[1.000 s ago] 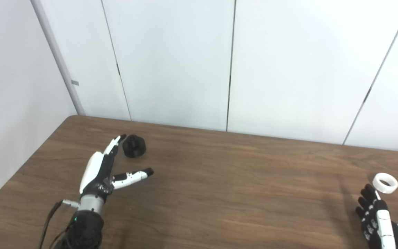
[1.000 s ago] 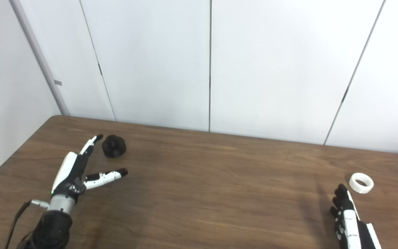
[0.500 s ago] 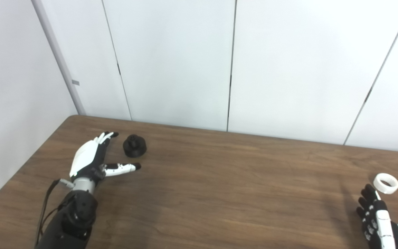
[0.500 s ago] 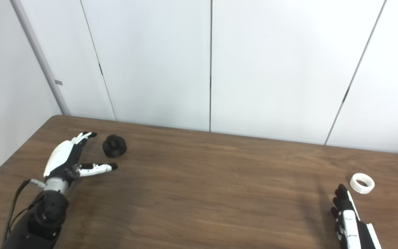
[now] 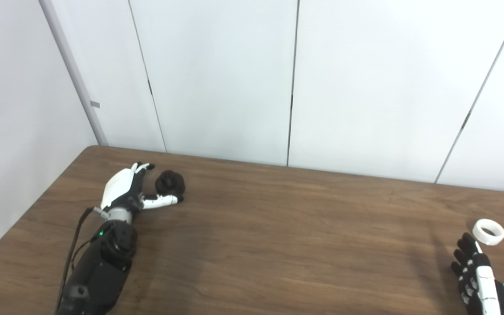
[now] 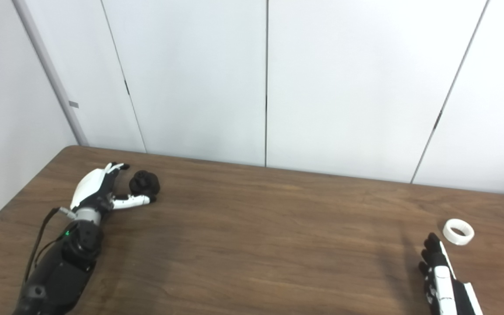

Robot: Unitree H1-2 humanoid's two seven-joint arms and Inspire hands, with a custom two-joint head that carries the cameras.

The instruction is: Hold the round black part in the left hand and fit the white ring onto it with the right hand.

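The round black part (image 5: pixel 171 183) rests on the brown table (image 5: pixel 278 227) at the far left. My left hand (image 5: pixel 125 192) is open beside it. The thumb (image 5: pixel 161 201) lies along its near side, and the dark fingertips are near its far left side. The white ring (image 5: pixel 488 231) lies flat near the picture's right edge. My right hand (image 5: pixel 475 275) sits low at the bottom right, just short of the ring and not touching it. Its fingers are stretched out and hold nothing; its lower part is cut off by the picture's edge.
White wall panels stand right behind the table's far edge, close to the black part. The table's left edge runs diagonally beside my left forearm (image 5: pixel 99 267). The right edge is out of view.
My left hand has moved forward and to the right up to the black part, and its thumb and fingers have stayed open. The right hand and the ring have stayed still.
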